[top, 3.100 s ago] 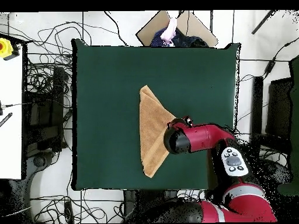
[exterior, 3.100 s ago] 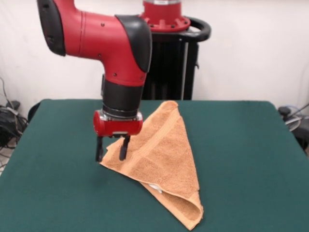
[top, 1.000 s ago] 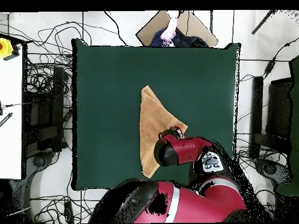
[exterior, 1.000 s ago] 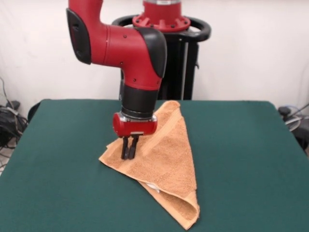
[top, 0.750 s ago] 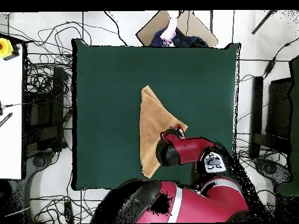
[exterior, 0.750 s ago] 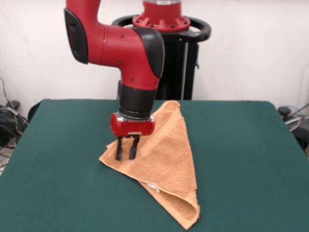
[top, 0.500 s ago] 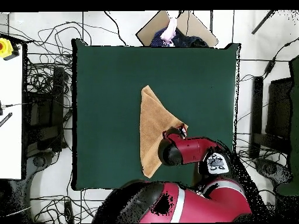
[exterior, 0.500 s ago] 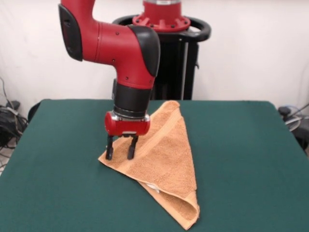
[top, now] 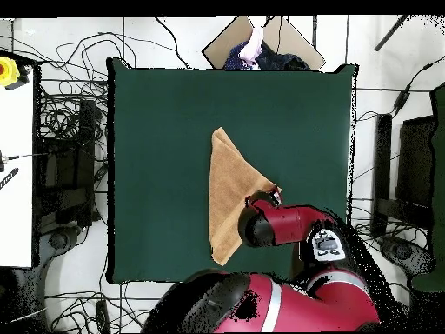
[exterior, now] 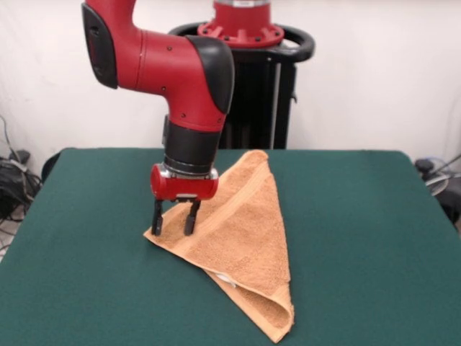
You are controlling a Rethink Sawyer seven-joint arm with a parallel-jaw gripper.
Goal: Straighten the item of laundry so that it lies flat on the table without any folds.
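Note:
The orange-tan towel (exterior: 245, 231) lies on the green table (exterior: 360, 238) folded into a triangle, with one point toward the pedestal, one near the front edge and one at the left. A bit of white label (exterior: 225, 277) peeks out under its lower edge. My gripper (exterior: 173, 220) stands upright over the towel's left point, fingers (exterior: 156, 218) open and straddling the cloth there, tips at or just above the towel. In the overhead view the towel (top: 228, 187) shows as a triangle and the arm (top: 278, 223) covers its right point and the gripper.
The black pedestal (exterior: 256, 94) stands at the table's far side. Cables and equipment (top: 61, 174) lie on the floor around the table. A cardboard piece (top: 261, 39) sits beyond the table's far edge in the overhead view.
The gripper opened from shut and shifted left toward the towel's left point. The towel's left point and front tip have moved slightly.

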